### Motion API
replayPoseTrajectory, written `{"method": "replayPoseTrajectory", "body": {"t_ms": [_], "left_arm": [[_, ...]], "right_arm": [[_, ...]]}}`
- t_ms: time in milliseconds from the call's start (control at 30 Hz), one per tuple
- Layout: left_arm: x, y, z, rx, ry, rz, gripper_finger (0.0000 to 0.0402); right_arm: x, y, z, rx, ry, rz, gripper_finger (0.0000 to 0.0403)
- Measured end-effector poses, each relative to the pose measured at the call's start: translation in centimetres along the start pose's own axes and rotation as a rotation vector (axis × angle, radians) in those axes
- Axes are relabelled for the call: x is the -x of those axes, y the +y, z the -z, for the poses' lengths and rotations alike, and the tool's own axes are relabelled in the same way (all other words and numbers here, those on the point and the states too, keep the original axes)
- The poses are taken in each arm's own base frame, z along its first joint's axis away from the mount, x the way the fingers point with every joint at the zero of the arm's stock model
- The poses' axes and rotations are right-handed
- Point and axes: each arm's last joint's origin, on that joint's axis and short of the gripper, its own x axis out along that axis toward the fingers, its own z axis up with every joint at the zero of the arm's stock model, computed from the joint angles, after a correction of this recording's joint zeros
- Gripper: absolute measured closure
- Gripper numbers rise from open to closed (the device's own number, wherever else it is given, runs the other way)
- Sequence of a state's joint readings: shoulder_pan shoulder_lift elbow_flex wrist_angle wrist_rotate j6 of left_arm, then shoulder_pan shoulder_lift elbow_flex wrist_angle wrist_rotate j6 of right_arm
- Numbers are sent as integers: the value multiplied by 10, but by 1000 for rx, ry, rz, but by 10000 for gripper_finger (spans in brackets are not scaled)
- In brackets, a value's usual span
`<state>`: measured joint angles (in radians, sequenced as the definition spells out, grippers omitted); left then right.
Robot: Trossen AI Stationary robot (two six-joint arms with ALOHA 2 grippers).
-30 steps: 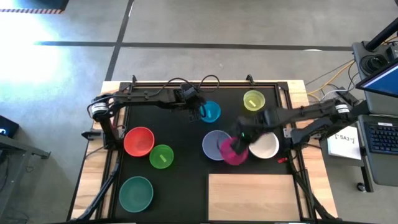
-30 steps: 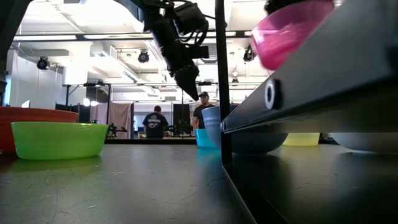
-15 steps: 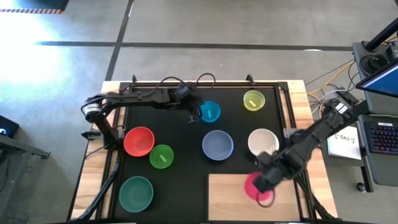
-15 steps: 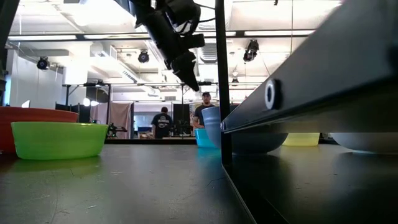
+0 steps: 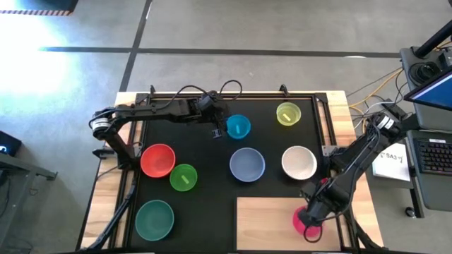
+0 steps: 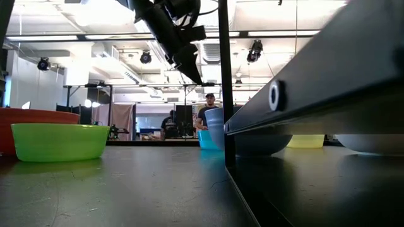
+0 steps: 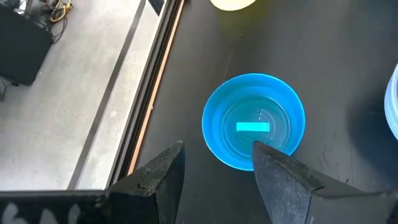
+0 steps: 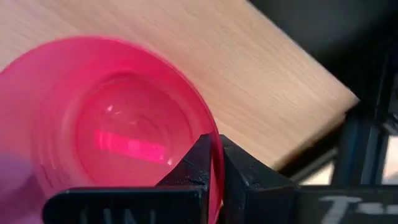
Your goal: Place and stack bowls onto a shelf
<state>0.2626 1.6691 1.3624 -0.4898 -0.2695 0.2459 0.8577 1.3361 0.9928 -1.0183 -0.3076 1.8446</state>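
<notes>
While pinching magenta bowl (image 8: 106, 143) rim in right gripper (image 8: 214, 163), lowering onto shelf (image 5: 272, 222) corner for stacking room; hovering left gripper (image 7: 214, 168), spread wide, beside blue bowl (image 7: 254, 121).

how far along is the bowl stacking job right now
Nothing is released on the shelf yet. The right end effector is shut on the magenta bowl over the shelf's right end. The left end effector hovers open by the blue bowl. Seven bowls remain on the black mat.
</notes>
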Motion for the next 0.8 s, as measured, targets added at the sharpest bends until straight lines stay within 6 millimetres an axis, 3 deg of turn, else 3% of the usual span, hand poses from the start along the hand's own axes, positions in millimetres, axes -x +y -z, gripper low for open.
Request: {"method": "replayPoseTrajectory", "body": {"t_ms": [333,800], "left_arm": [[0,0,-1,0,-8,-2,232],[0,1,-4,12,-41,-10,232]], "right_arm": [[-12,2,-2,165,44,-47,387],[-3,6,2,449,41,-70,302]]}}
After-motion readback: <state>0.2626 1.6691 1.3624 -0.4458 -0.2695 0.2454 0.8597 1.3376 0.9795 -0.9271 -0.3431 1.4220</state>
